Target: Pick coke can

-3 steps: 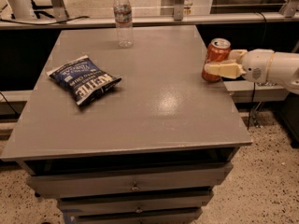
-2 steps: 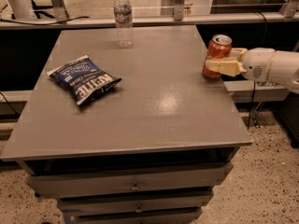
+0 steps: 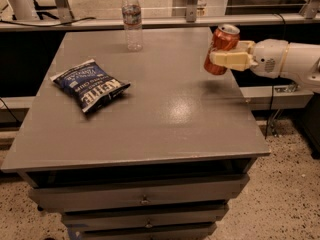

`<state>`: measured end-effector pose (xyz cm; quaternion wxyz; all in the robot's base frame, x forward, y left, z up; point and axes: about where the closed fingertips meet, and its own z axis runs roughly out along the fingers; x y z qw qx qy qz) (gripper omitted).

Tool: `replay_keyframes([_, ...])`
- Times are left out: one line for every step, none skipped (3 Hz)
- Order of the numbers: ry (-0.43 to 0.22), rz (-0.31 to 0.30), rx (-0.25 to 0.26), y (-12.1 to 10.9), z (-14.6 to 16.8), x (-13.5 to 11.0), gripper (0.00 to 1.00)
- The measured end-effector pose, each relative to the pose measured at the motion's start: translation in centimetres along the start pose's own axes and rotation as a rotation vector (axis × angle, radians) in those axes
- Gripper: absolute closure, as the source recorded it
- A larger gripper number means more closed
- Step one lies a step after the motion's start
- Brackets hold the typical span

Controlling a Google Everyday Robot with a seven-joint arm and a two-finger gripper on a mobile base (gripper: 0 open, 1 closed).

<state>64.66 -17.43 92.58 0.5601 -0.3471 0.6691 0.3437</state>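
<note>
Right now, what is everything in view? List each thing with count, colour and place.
coke can: one, red with silver top, tilted, held just above the table's far right corner
water bottle: one, clear, upright at the table's far edge
chip bag: one, dark blue, lying flat on the left side of the table
table: one, grey, centre of view
drawers: grey, stacked under the tabletop
gripper: one, cream, closed around the coke can
arm: one, white, reaching in from the right

Dim, warm overhead light.
Glare on the surface (image 3: 176,110); the tool (image 3: 218,55) at right, gripping the coke can (image 3: 225,39), casts a soft shadow.
</note>
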Motion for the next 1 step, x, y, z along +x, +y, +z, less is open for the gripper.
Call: replay_keyframes([-0.001,0.002,-0.002,0.05,0.04,-0.04,1.00])
